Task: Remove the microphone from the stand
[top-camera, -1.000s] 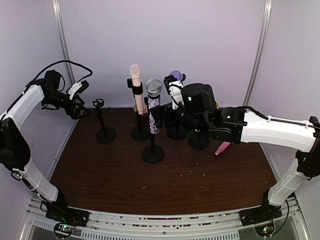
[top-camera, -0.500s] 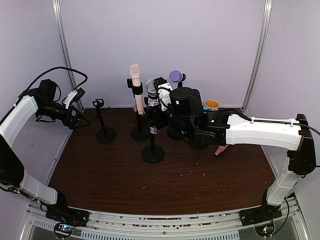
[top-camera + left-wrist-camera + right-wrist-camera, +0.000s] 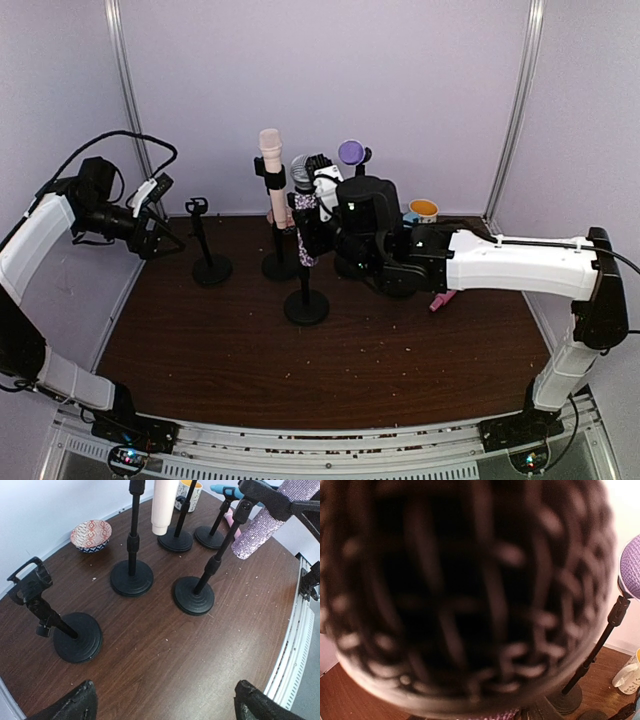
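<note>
The microphone (image 3: 305, 238) has a glittery purple handle and a silver mesh head. It stands clipped upright in a black stand (image 3: 306, 305) at mid-table. My right gripper (image 3: 318, 185) is closed around its handle, just below the head, from the right. The mesh head (image 3: 470, 595) fills the right wrist view, blurred, and hides the fingers. The left wrist view shows the glittery handle (image 3: 265, 522) in its clip and the stand's base (image 3: 194, 595). My left gripper (image 3: 167, 705) hangs open above the table's left side, away from the microphone, with nothing in it.
An empty stand (image 3: 205, 250) is on the left. A cream microphone (image 3: 271, 175) and a purple-headed one (image 3: 349, 152) stand behind on their own stands. A yellow mug (image 3: 424, 210), a pink object (image 3: 445, 297) and a patterned bowl (image 3: 90, 534) sit near the back.
My right arm has slid left, and its gripper has closed on the microphone's handle. The left arm moved a short way at about the same height, its gripper open throughout.
</note>
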You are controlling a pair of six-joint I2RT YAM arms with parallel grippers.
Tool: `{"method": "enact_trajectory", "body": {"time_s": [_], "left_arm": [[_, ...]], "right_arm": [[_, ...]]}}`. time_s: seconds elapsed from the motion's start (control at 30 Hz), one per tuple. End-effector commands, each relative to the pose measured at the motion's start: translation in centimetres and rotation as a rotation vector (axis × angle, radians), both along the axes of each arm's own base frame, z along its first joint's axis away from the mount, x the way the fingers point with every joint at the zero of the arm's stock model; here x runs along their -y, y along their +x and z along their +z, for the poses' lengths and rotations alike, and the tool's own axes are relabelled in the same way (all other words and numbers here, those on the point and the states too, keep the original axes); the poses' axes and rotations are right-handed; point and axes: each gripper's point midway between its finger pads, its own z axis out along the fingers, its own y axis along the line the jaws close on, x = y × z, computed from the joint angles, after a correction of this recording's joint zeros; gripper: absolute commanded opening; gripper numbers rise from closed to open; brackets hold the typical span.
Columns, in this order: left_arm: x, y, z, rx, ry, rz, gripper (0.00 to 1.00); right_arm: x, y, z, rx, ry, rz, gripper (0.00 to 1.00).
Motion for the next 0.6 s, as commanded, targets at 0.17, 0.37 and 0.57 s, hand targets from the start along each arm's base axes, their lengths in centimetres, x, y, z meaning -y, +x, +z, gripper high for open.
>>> {"method": "enact_trajectory", "body": {"time_s": [0.17, 0.37, 0.57], "left_arm": [[3.6, -2.9, 1.9, 0.057, -0.027, -0.162, 0.98], [5.5, -4.4, 2.3, 0.051, -0.053, -0.251, 0.98], [7.8, -6.2, 3.5, 0.083, -0.107, -0.365, 0.98]], "right_arm": [[0.1, -3.0, 4.0, 0.056, 0.179, 0.177, 0.18], [-0.7, -6.0, 5.2, 0.054, 0.293, 0.359, 0.15], [-2.3, -8.8, 5.0, 0.032, 0.315, 0.525, 0.14]]}}
